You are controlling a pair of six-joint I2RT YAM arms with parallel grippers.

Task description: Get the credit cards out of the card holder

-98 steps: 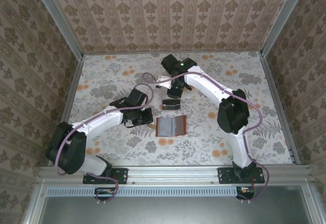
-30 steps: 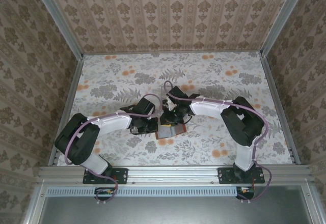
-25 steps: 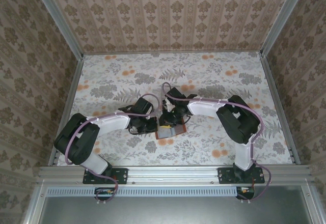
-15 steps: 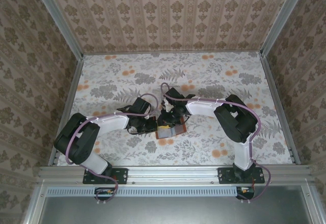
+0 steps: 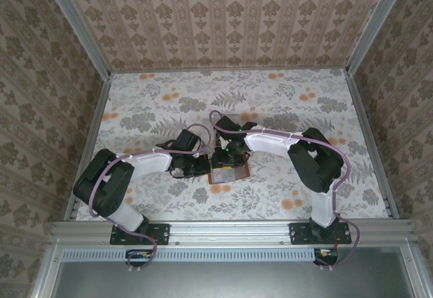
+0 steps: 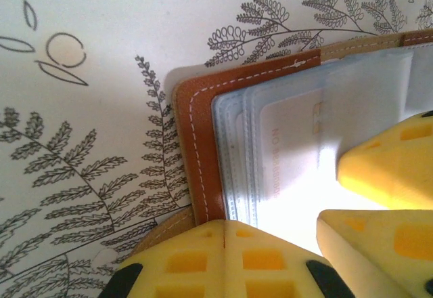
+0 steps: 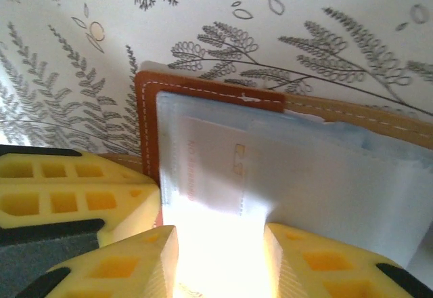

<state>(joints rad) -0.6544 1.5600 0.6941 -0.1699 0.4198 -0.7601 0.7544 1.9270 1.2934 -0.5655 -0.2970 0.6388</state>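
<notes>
The reddish-brown card holder (image 5: 235, 174) lies open on the floral table, its grey-blue pocket panels up. A pale credit card (image 7: 210, 166) with a small chip mark sits inside a clear pocket, and the left wrist view shows that card (image 6: 291, 135) too. My left gripper (image 6: 225, 225) is shut, its joined yellow tips pressing on the card holder's (image 6: 199, 142) left leather edge. My right gripper (image 7: 220, 233) is open, its fingers (image 7: 145, 264) low over the pocket panel on either side of a glare patch. In the top view the left gripper (image 5: 205, 168) and right gripper (image 5: 227, 159) meet over the holder.
The floral tabletop (image 5: 284, 101) stretches free behind and to both sides. Patterned walls and metal frame posts (image 5: 95, 118) close the workspace. In the right wrist view the left gripper's yellow fingers (image 7: 67, 196) sit close against the holder's (image 7: 145, 108) left edge.
The right gripper's jaws have opened, and the right arm has moved a long way, turning and coming down over the card holder. The left gripper stays shut on the holder's edge.
</notes>
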